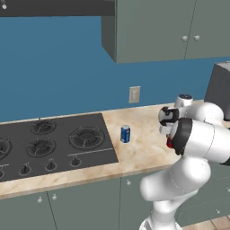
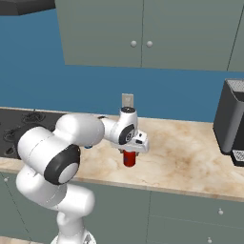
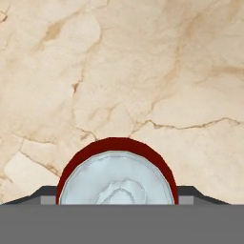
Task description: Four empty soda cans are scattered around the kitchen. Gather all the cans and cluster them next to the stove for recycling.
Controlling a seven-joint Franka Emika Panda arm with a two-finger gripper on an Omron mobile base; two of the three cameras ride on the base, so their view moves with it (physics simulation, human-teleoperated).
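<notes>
A red soda can (image 2: 128,158) stands upright on the marble counter (image 2: 190,157), right of the stove (image 1: 45,143). My gripper (image 2: 128,153) points straight down over it, one finger on each side of the can. In the hand view the can's silver top (image 3: 117,183) lies between the fingertips (image 3: 47,194); whether they press on it does not show. In the left base view my forearm hides all but a sliver of the red can (image 1: 169,143). A blue soda can (image 1: 125,134) stands upright just right of the stove's edge.
A dark coffee machine (image 2: 231,119) stands at the counter's right end. A wall outlet (image 1: 134,94) sits behind the blue can. Grey wall cabinets (image 1: 157,27) hang above. Bare counter lies between the red can and the coffee machine.
</notes>
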